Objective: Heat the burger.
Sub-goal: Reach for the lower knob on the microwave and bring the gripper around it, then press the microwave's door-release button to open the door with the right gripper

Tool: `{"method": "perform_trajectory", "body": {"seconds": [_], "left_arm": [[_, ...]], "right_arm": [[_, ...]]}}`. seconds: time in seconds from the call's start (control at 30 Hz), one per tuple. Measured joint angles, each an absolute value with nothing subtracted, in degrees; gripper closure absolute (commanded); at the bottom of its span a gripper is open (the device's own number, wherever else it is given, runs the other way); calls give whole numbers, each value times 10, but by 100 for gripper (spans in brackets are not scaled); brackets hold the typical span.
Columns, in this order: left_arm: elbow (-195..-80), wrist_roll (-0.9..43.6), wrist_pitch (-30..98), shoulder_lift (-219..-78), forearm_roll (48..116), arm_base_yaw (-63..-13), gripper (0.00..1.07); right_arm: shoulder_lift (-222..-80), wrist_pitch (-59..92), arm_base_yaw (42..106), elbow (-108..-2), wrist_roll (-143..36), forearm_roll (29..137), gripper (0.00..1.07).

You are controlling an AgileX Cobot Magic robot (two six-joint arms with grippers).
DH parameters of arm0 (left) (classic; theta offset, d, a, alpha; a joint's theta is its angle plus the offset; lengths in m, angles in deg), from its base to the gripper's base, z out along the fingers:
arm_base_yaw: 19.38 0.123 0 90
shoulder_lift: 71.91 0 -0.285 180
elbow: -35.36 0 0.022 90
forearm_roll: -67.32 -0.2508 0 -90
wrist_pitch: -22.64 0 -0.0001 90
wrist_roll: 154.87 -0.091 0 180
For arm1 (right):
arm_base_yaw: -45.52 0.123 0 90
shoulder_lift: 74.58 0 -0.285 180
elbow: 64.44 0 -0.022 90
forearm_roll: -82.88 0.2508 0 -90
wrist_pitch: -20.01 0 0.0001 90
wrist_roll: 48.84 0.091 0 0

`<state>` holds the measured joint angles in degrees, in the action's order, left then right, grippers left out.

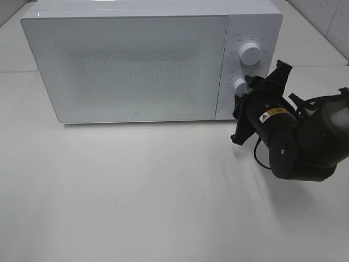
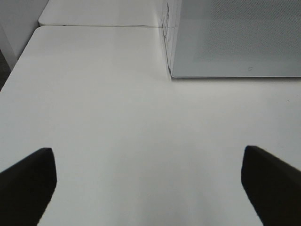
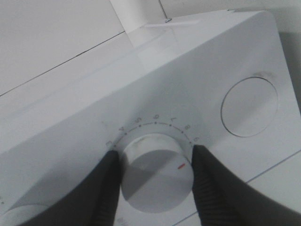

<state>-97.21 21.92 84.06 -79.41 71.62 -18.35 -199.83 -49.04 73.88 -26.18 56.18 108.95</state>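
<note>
The white microwave (image 1: 131,65) stands at the back of the table with its door closed. The burger is out of view. My right gripper (image 1: 246,91) reaches to the control panel, and its two dark fingers (image 3: 101,188) press on either side of the lower knob (image 3: 155,176), shut on it. That knob's red mark (image 3: 181,165) points toward the high end of the numbered scale. My left gripper (image 2: 148,151) hangs open over bare table in front of the microwave's left corner (image 2: 171,70), with nothing between its fingers.
The upper knob (image 1: 250,53) sits above the gripped one on the panel. The white table (image 1: 136,191) stretches in front of the microwave. A seam between two tabletops (image 2: 94,25) runs behind the microwave's left side.
</note>
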Motion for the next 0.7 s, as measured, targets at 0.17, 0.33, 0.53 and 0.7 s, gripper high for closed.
{"method": "perform_trajectory", "body": {"seconds": [0.17, 0.33, 0.53, 0.7], "left_arm": [[-972, 219, 841, -794, 716, -183, 7], [-972, 219, 841, -794, 716, -183, 7], [-972, 219, 841, -794, 716, -183, 7], [-972, 219, 841, -794, 716, -183, 7]], "right_arm": [[-1998, -490, 739, -262, 562, 1089, 68], [-1998, -490, 739, -262, 563, 1089, 56], [-1998, -491, 739, -262, 564, 1081, 47], [-1998, -490, 739, -262, 564, 1081, 42]]}}
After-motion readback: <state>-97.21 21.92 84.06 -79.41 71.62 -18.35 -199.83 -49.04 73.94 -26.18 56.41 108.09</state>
